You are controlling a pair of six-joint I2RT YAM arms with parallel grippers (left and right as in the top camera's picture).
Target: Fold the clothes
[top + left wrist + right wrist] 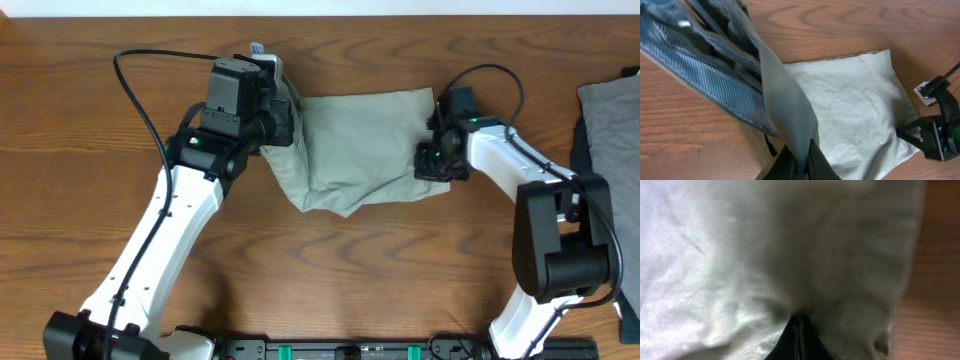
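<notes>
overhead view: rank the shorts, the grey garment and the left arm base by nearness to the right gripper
1. shorts, mid-table, pinched by the right gripper itself.
2. grey garment, at the right edge of the table.
3. left arm base, far off in the bottom-left corner.

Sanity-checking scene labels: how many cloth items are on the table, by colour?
Pale green shorts: 1
Grey garment: 1
Dark cloth, only an edge in view: 1
Total: 3
</notes>
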